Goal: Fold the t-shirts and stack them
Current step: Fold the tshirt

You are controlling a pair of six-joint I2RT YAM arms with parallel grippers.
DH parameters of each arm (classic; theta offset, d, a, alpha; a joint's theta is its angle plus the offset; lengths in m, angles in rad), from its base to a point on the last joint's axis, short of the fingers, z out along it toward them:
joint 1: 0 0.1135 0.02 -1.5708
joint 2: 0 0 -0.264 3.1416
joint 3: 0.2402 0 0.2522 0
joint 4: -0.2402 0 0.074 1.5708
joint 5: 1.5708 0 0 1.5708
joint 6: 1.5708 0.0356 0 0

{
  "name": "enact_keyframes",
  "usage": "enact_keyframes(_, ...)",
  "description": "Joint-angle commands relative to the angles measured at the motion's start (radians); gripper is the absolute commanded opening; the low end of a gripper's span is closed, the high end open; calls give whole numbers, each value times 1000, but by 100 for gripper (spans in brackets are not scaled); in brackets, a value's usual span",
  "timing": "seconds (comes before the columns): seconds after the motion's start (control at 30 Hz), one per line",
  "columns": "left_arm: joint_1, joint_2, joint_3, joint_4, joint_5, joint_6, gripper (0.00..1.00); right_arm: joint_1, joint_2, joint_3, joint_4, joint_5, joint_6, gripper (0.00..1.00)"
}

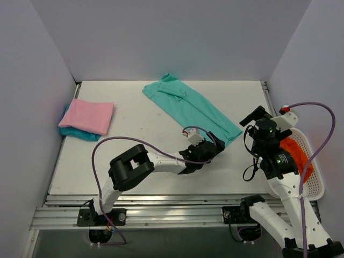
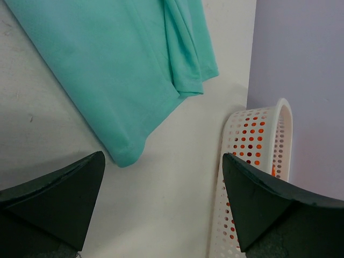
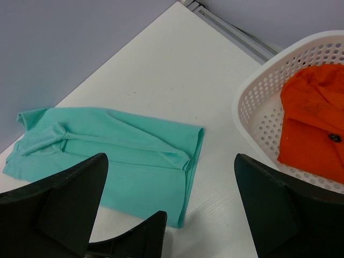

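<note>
A mint-teal t-shirt [image 1: 191,107], folded into a long strip, lies diagonally from the back centre of the table towards the right. It also shows in the left wrist view [image 2: 107,70] and the right wrist view [image 3: 129,161]. A folded pink t-shirt [image 1: 87,116] lies on a darker turquoise t-shirt [image 1: 80,135] at the far left. My left gripper [image 1: 214,147] [image 2: 163,158] is open and empty, just off the mint-teal strip's near corner. My right gripper [image 1: 253,116] [image 3: 169,161] is open and empty, above the table's right edge, apart from the shirt.
A white mesh basket [image 1: 314,172] stands off the table's right side and holds an orange garment [image 1: 294,150], which also shows in the right wrist view [image 3: 314,123]. The basket also shows in the left wrist view [image 2: 252,161]. Purple walls enclose the back and sides.
</note>
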Motion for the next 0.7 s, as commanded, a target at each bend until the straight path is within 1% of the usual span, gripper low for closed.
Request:
enact_keyframes(0.0,4,15,47,-25,7,-23,100,5,-3,6,4,47,-18,100)
enact_keyframes(0.17,6,20,52,-33,12,-37,100,5,0,0,8,50,-18,100)
enact_keyframes(0.33,23,73,84,-21,53,-49,100,5,4,-5,14,48,-18,100)
enact_keyframes(0.37,29,84,98,-18,61,-49,92,5,4,-5,13,48,-20,100)
enact_keyframes(0.47,37,121,119,-10,78,-65,89,5,3,-8,14,56,-21,100)
enact_keyframes(0.57,37,143,130,-5,87,-71,89,5,3,-10,14,59,-24,100)
enact_keyframes(0.67,38,152,138,-2,95,-71,85,5,4,-10,17,59,-23,100)
